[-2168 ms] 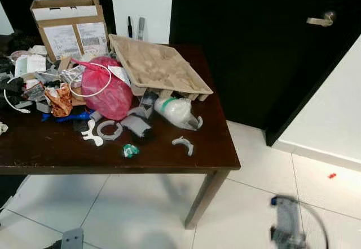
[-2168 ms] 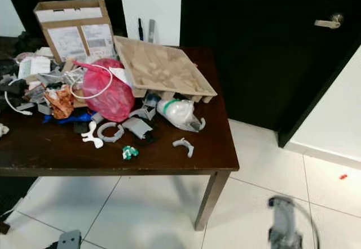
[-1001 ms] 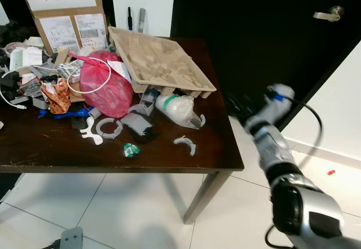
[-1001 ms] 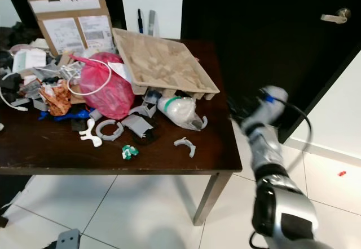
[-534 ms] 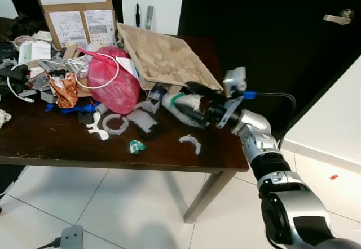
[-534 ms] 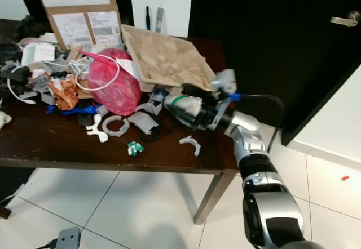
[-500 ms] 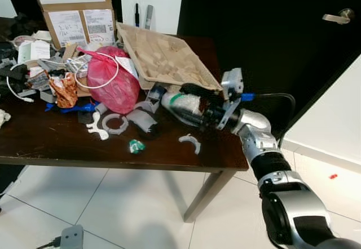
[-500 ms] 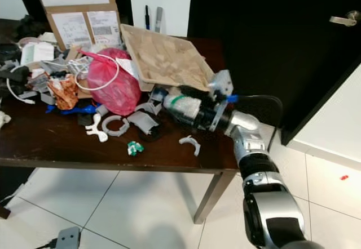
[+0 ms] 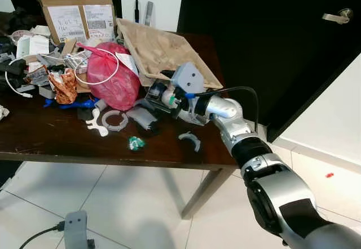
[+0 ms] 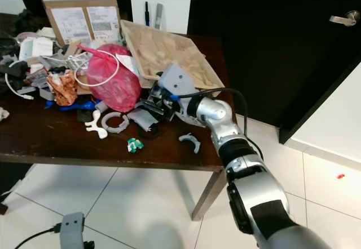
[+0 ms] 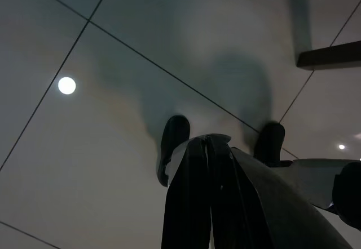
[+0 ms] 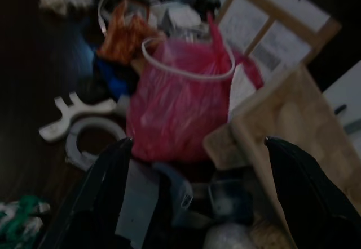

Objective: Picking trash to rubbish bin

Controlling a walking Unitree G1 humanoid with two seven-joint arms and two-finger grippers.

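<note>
In the middle of the frame, the right pincer [image 9: 161, 98] was spread wide with nothing in it, over the trash beside the pink bag [image 9: 109, 83] on the dark desk [image 9: 51, 142].

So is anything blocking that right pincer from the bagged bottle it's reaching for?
Nothing visible lies between them. The right pincer is still above the plastic-wrapped bottle under the cardboard tray's edge, with the pink bag beside it.
</note>
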